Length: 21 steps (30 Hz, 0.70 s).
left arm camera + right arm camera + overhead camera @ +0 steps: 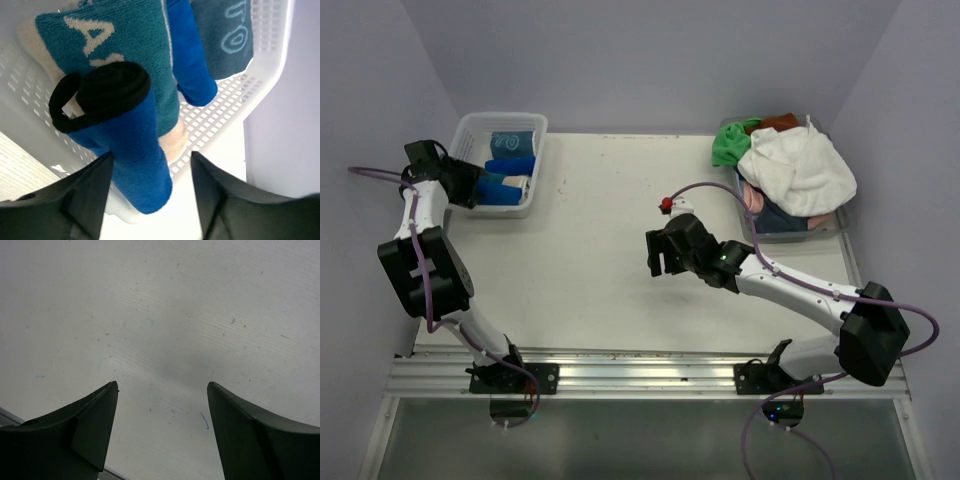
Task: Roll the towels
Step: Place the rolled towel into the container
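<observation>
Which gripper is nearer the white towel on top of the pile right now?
Right. The right gripper hovers open over the table's middle, left of the white towel. The left gripper is far across the table at the basket, open by a rolled blue towel.

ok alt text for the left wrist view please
A rolled blue towel sits between the open fingers of the left gripper, at the edge of a white mesh basket. Behind it lie a teal lettered towel, another blue roll and a second teal one.
</observation>
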Each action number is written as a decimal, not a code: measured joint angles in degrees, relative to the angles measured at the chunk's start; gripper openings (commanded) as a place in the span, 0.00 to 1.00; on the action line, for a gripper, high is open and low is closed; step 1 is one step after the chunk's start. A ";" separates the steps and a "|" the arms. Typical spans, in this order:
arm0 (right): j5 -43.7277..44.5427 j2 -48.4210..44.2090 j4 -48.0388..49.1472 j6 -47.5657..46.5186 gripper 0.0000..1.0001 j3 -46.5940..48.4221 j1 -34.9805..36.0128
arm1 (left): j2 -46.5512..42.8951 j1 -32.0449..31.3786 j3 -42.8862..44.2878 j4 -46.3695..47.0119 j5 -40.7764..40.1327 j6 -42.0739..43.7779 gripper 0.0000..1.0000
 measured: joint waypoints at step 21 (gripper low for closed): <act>-1.07 0.00 0.15 0.20 0.76 0.00 0.00 | -9.77 1.42 -2.54 1.55 2.43 4.11 0.67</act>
